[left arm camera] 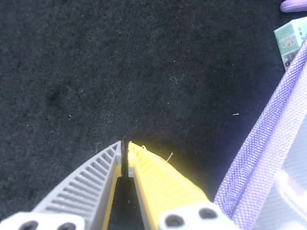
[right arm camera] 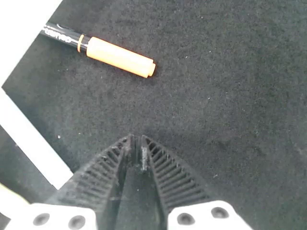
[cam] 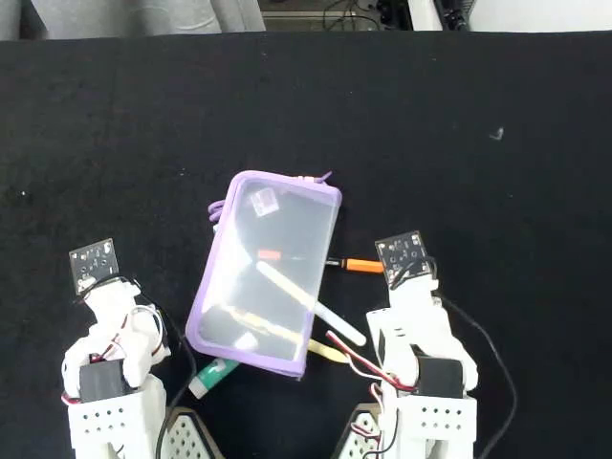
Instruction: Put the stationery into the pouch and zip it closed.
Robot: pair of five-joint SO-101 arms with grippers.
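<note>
— How are the arms sitting?

— Both are folded low at the near edge of the bench [cam: 459,143]. The left arm [cam: 110,330] is at about 8 o'clock from the pouch [cam: 296,225], and the right arm [cam: 421,330] is at about 4 o'clock. Each wrist points toward 12.

— And the hands?

— The left hand [left arm camera: 125,143] is clenched with nothing between its fingers. Its tips hang over black cloth, with the pouch's purple trim just beside them. The right hand [right arm camera: 136,139] is pinched closed and empty too. It's aimed at the orange-capped pen [right arm camera: 120,56] but is apart from it.

— Where's the stationery?

— Gathered round the pouch's near end. The pouch lies flat mid-bench, clear-faced, with its long axis tilted from 1 toward 7 o'clock. The orange-capped pen lies at its 3 o'clock edge, cap pointing away. A white pen [cam: 316,308] crosses the 4 o'clock corner and sticks out past the trim. I can't tell whether it's on top or partway inside. A yellow pen [cam: 327,352] pokes out at 5 o'clock. A green-and-white glue stick [cam: 212,376] sits at 7 o'clock against the trim, near the left arm's base.

— Room to move?

— A broad stretch of black cloth runs from the pouch to the bench's far edge at 12 o'clock, and there are wide stretches at 9 and 3. It's tight at 6 o'clock, where the two bases flank the pouch's near end.
</note>
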